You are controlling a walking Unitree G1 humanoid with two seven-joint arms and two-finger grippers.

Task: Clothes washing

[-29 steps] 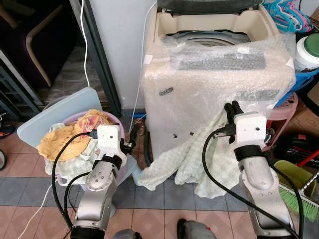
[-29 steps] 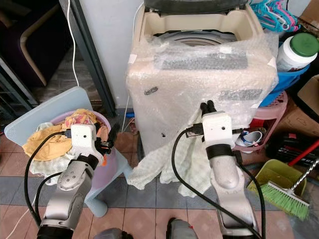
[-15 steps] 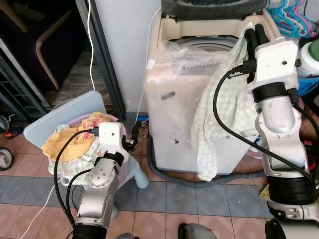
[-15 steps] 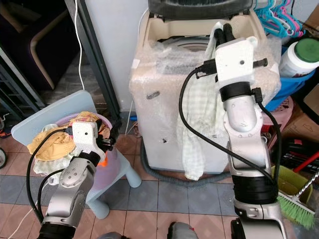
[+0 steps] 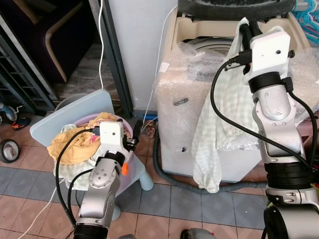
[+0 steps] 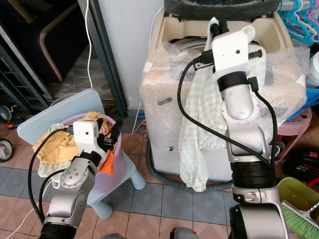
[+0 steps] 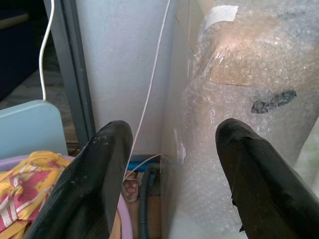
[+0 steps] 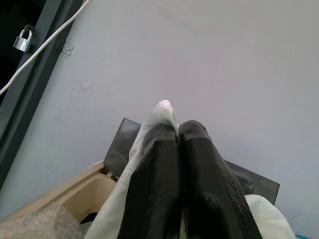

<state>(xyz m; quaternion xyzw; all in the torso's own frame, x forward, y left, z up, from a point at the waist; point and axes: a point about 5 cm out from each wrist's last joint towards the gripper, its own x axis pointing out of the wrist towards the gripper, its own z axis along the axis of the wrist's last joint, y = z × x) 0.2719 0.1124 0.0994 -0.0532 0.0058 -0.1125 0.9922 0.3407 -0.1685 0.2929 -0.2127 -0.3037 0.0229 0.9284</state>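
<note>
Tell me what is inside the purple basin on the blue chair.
The purple basin on the blue chair holds a heap of clothes: yellow-orange cloth on top, a red-patterned piece, pale fabric beneath. The left gripper hovers beside it. Deeper contents are hidden by the heap.

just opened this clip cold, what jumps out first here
The right gripper is raised above the open top of the bubble-wrapped washing machine, its fingers shut on a pale checked cloth that hangs down the machine's front almost to the floor. To the robot's left, a purple basin heaped with yellow and patterned laundry sits on a light blue chair, with the open left gripper beside it.
</note>
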